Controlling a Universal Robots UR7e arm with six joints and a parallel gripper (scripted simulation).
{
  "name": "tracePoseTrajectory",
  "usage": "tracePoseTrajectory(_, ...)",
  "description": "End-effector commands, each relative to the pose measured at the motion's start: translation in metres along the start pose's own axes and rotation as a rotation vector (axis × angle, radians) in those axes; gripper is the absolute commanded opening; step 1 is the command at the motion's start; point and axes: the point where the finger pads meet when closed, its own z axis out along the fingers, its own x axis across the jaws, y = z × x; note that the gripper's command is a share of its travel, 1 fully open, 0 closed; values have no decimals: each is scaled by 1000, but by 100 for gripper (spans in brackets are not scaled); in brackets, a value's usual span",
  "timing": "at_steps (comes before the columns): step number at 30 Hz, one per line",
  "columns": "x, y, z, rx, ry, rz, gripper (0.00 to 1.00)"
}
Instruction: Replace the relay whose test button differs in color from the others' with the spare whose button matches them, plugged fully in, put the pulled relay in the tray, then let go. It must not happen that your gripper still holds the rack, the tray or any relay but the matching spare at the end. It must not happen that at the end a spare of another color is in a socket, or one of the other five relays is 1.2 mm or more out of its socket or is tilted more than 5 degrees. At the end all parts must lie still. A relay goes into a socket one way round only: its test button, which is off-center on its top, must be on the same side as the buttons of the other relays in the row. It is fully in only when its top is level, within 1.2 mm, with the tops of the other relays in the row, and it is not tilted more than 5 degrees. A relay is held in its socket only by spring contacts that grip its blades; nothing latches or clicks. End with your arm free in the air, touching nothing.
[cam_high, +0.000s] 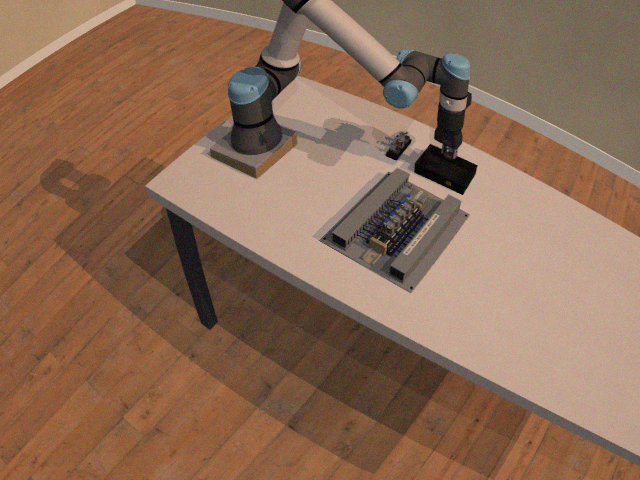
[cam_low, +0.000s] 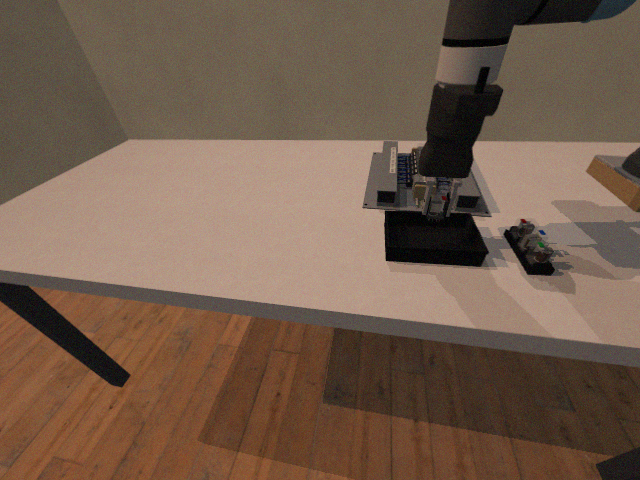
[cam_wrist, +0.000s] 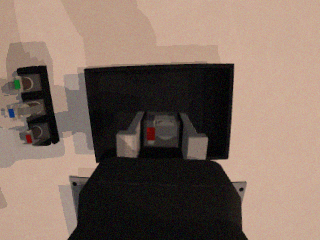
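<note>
My gripper (cam_wrist: 161, 123) is shut on a relay with a red test button (cam_wrist: 160, 132). It holds the relay over the black tray (cam_wrist: 160, 110), still above the tray's opening; the relay (cam_low: 437, 205) does not yet reach into the tray (cam_low: 434, 240). The gripper also shows in the top view (cam_high: 448, 150) above the tray (cam_high: 445, 168). The panel (cam_high: 395, 227) carries a row of relays with blue buttons between two grey ducts. A black spare holder (cam_wrist: 35, 106) holds three relays with green, blue and red buttons.
The spare holder (cam_low: 531, 248) stands just beside the tray. The arm's base (cam_high: 253, 139) sits on a wooden block at the table's far corner. The panel (cam_low: 423, 178) lies right behind the tray.
</note>
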Motion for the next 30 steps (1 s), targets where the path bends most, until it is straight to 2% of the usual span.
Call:
tracePoseTrajectory(1,-1,2,33,0,-2,0,0)
tracePoseTrajectory(12,-1,2,33,0,-2,0,0)
tracePoseTrajectory(17,0,3,55,0,-2,0,0)
tracePoseTrajectory(30,-1,3,53,0,-3,0,0)
